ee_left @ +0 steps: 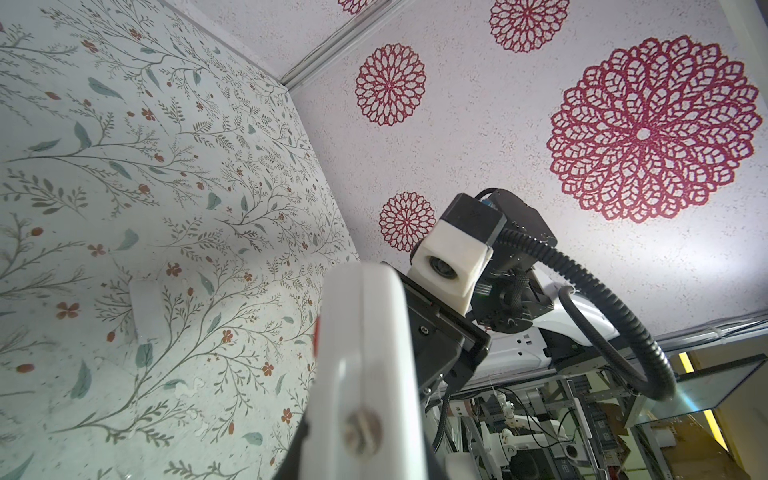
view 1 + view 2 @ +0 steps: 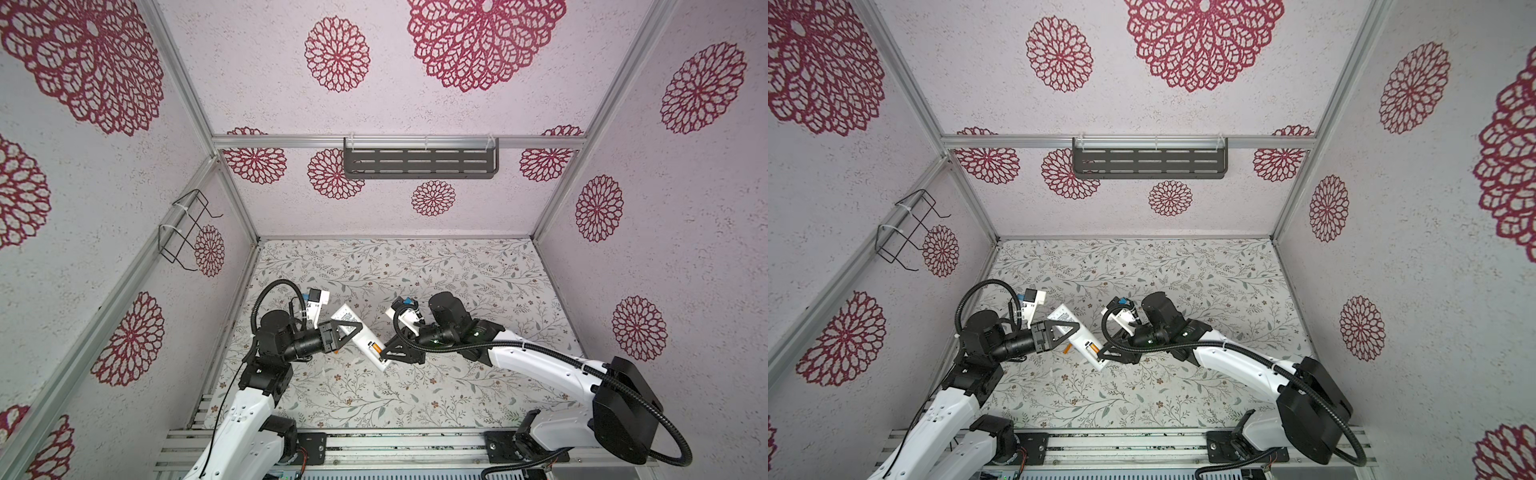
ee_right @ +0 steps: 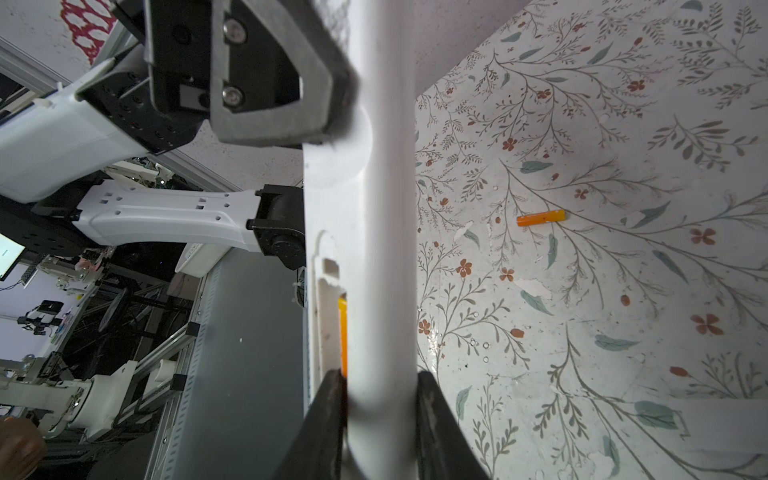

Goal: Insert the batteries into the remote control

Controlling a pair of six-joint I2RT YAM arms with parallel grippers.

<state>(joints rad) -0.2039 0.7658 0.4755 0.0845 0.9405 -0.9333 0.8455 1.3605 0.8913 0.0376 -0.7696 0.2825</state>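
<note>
The remote control point(image 2: 361, 338) hangs above the tabletop point(image 3: 623, 291), back side up with its bay open, carried at both ends. The left hand point(image 2: 350, 327) is clamped shut on the part away from the bay. The right hand point(image 2: 385, 354) pinches the bay end, its fingers point(image 3: 436, 424) pressed to either face of the slim body.

One seated battery point(image 3: 343, 332) shows orange in the bay. The loose battery point(image 3: 540, 218) lies flat on the tabletop, well apart from both hands.

The remote looks light and stiff, and its smooth white shell is likely slippery, so a firm hold across the thin section seems right (kept off the open bay, whose edges look thinner). The loose battery is hard, round and prone to roll. I would pinch it across the middle of its barrel, leaving both pale ends free to seat against the contacts.
</note>
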